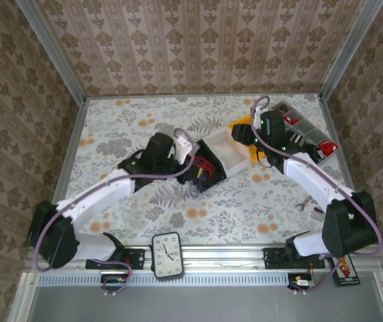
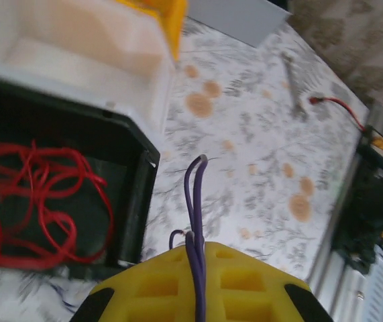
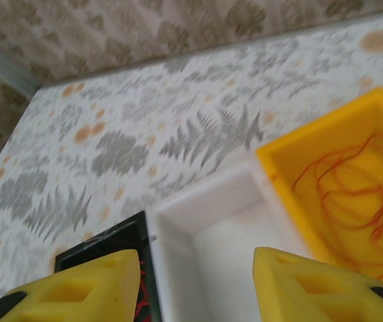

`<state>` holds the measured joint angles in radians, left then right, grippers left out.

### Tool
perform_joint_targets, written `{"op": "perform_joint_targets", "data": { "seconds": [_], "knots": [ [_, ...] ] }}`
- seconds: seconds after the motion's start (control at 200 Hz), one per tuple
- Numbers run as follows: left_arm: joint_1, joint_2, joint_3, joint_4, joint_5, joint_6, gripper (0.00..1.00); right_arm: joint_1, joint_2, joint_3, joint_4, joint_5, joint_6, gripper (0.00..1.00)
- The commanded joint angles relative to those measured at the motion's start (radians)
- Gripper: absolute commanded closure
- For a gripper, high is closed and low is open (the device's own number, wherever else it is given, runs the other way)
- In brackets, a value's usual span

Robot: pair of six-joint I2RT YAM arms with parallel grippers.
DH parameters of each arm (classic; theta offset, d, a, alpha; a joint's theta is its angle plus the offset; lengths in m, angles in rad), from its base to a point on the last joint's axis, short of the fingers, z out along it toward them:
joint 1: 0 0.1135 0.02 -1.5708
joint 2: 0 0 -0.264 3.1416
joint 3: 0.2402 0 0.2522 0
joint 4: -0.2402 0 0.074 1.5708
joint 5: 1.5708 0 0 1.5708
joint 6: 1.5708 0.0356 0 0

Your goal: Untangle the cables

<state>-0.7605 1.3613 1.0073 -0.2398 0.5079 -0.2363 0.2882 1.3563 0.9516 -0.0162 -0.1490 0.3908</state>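
Top view first: my left claw (image 1: 194,178) sits at the near edge of the black bin (image 1: 216,158), where the red cables (image 1: 206,168) lie, and my right claw (image 1: 243,137) hangs by the white bin (image 1: 228,149). Left wrist: the fingers are pinched together on a purple cable (image 2: 194,208), just beside the black bin. Right wrist: the fingers are spread wide above the white bin, with orange cables (image 3: 352,181) lying in the yellow bin (image 3: 282,151)
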Motion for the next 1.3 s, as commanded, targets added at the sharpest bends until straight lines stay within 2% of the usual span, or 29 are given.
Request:
{"op": "perform_joint_targets", "data": {
  "seconds": [0.0, 0.14, 0.31, 0.525, 0.65, 0.715, 0.83, 0.92, 1.1, 1.175, 1.295],
  "knots": [
    [-0.017, 0.096, 0.127, -0.030, 0.162, 0.094, 1.00, 0.015, -0.083, -0.071, -0.033, -0.044, -0.022, 0.51],
    [0.005, 0.132, 0.113, 0.019, 0.142, 0.103, 1.00, 0.030, -0.087, -0.148, -0.054, -0.051, -0.012, 0.51],
    [0.020, 0.107, 0.058, 0.047, 0.080, 0.090, 1.00, 0.071, -0.006, -0.174, -0.063, -0.040, -0.037, 0.51],
    [0.035, 0.030, -0.053, 0.053, 0.042, 0.072, 1.00, 0.155, 0.187, -0.072, -0.075, -0.028, -0.109, 0.51],
    [0.051, -0.017, -0.115, 0.046, 0.018, 0.071, 1.00, 0.182, 0.300, 0.007, -0.094, 0.027, -0.136, 0.53],
    [0.058, -0.040, -0.137, 0.030, 0.010, 0.078, 1.00, 0.183, 0.350, 0.043, -0.093, 0.045, -0.135, 0.59],
    [0.061, -0.064, -0.160, -0.027, -0.006, 0.103, 1.00, 0.183, 0.448, 0.125, -0.087, 0.064, -0.110, 0.82],
    [0.062, -0.087, -0.172, -0.076, -0.029, 0.115, 1.00, 0.176, 0.499, 0.196, -0.095, 0.093, -0.101, 0.90],
    [0.079, -0.189, -0.268, -0.066, -0.237, 0.058, 1.00, 0.128, 0.562, 0.312, -0.091, 0.039, -0.066, 0.94],
    [0.122, -0.229, -0.317, -0.045, -0.289, 0.012, 1.00, 0.125, 0.592, 0.363, -0.107, 0.015, -0.077, 0.94],
    [0.206, -0.290, -0.374, -0.048, -0.500, -0.102, 1.00, 0.117, 0.656, 0.440, -0.112, -0.053, -0.050, 0.94]
  ]
}}
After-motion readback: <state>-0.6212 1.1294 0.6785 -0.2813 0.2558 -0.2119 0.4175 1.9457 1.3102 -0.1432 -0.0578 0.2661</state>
